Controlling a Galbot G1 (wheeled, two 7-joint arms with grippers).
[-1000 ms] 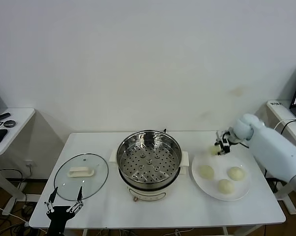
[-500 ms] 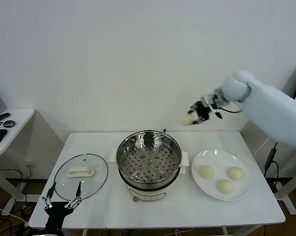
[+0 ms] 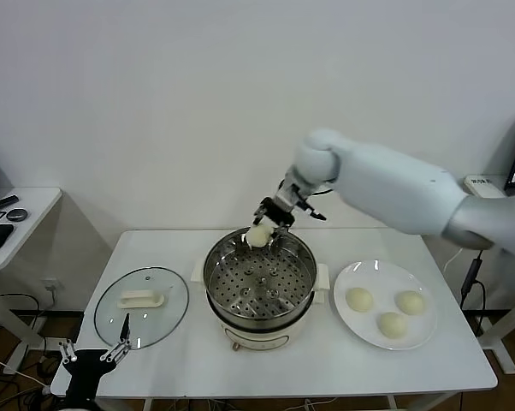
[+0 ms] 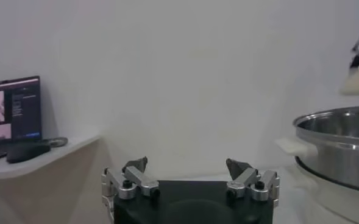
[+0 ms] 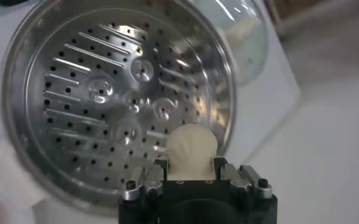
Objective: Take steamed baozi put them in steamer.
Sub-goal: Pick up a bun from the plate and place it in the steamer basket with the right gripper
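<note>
The right gripper (image 3: 266,224) has swung from the plate (image 3: 360,274), jaws pinching one steamed baozi (image 3: 258,235) above the empty steamer (image 3: 259,278); three are waiting. The left gripper (image 3: 93,355) is idling spread.

We see our right end effector (image 3: 266,224) raised at the end of an outstretched arm, its fingers closed on a baozi (image 3: 258,235) that hangs just below it. Our left end effector (image 4: 190,175) sits parked low with its fingers spread apart.
</note>
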